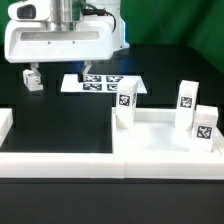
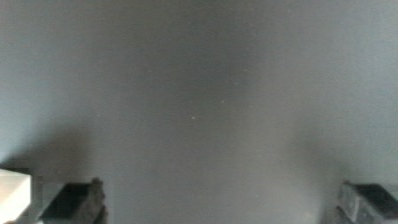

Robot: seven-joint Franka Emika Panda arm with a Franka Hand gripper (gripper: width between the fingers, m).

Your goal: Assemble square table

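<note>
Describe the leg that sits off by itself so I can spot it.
Start at the flat white sheet of tags at the back. To its left in the exterior view sits a small tagged leg, alone; the other legs stand by the white border bars.

On my wrist feed everything is soft: only the fingertips (image 2: 79,202) show, cut by the frame edge, next to a white piece (image 2: 15,192) I cannot identify. On the exterior feed the arm (image 1: 64,12) is cut off at the top, and the tags (image 1: 186,101) on the legs (image 1: 123,115) are too small to read.
</note>
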